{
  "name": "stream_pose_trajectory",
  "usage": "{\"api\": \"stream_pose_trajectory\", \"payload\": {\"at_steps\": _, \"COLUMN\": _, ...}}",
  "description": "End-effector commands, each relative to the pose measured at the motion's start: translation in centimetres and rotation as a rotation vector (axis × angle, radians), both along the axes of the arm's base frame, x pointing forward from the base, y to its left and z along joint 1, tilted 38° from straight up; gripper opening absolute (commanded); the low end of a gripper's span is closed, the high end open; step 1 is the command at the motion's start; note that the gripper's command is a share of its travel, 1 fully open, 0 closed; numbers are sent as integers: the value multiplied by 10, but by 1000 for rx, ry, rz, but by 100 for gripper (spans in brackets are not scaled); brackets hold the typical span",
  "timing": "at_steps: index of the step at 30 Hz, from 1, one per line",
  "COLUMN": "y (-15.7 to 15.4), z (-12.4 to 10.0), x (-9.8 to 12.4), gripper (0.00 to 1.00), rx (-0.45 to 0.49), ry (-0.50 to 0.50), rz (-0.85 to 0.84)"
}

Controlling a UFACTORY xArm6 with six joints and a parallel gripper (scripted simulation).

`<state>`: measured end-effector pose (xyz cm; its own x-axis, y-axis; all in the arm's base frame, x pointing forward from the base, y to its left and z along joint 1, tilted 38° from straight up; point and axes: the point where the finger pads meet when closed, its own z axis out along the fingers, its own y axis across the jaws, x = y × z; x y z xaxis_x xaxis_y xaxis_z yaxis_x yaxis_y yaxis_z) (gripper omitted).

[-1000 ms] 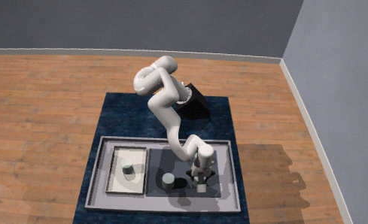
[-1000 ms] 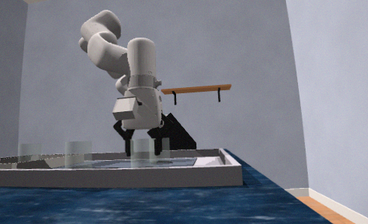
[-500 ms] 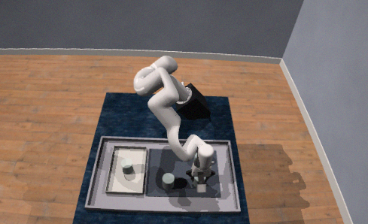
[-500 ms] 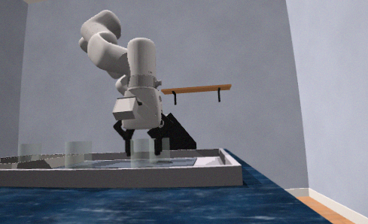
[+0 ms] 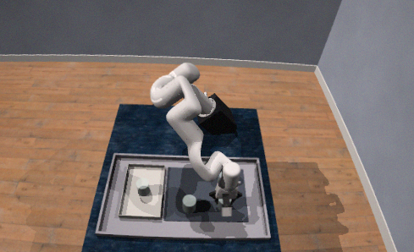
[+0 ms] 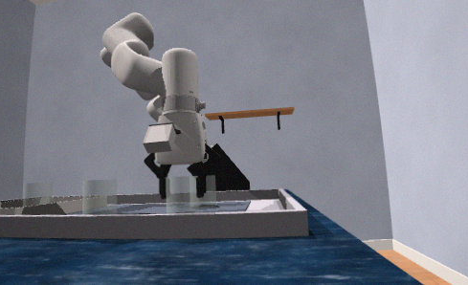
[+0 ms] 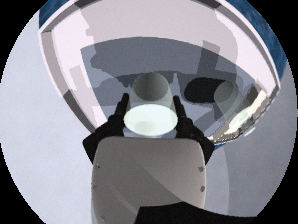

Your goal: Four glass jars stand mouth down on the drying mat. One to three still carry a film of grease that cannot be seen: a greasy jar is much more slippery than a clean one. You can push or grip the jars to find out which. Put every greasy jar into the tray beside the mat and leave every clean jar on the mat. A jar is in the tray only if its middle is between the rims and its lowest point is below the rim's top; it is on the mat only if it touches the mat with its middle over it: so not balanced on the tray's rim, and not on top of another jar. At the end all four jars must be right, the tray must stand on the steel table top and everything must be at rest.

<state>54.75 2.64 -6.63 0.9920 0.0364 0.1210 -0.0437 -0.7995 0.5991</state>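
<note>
Grey walls and a wooden floor surround a blue rug [image 5: 144, 127] on which our steel table top [image 5: 254, 199] rests, its raised rim all round. On that table a dark drying mat [image 5: 182, 178] fills the middle and right, and a pale tray [image 5: 129, 192] sits just beside the mat's left edge. We see one glass jar [image 5: 143, 185] standing inside the tray, and a second jar [image 5: 189, 204] on the mat toward the front edge, left of the arm. Our gripper [image 6: 182, 187] reaches down over the right part of the mat, its black fingers pressed against both sides of a third jar [image 7: 152, 117], pinching it; the exterior view shows this jar's base down at the mat. A fourth jar shows only faintly behind it in the exterior view.
</note>
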Motion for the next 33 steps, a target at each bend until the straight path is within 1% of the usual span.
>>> {"api": "stream_pose_trajectory", "payload": {"at_steps": 1, "y": 1, "z": 1, "x": 1, "gripper": 66, "rx": 1, "ry": -3, "rz": 2}}
{"api": "stream_pose_trajectory", "payload": {"at_steps": 11, "y": 1, "z": 1, "x": 1, "gripper": 66, "rx": 1, "ry": -3, "rz": 2}}
{"api": "stream_pose_trajectory", "payload": {"at_steps": 12, "y": 1, "z": 1, "x": 1, "gripper": 0, "rx": 1, "ry": -3, "rz": 2}}
{"api": "stream_pose_trajectory", "payload": {"at_steps": 25, "y": 1, "z": 1, "x": 1, "gripper": 0, "rx": 1, "ry": -3, "rz": 2}}
{"api": "stream_pose_trajectory", "payload": {"at_steps": 33, "y": 14, "z": 18, "x": -1, "gripper": 0, "rx": 1, "ry": -3, "rz": 2}}
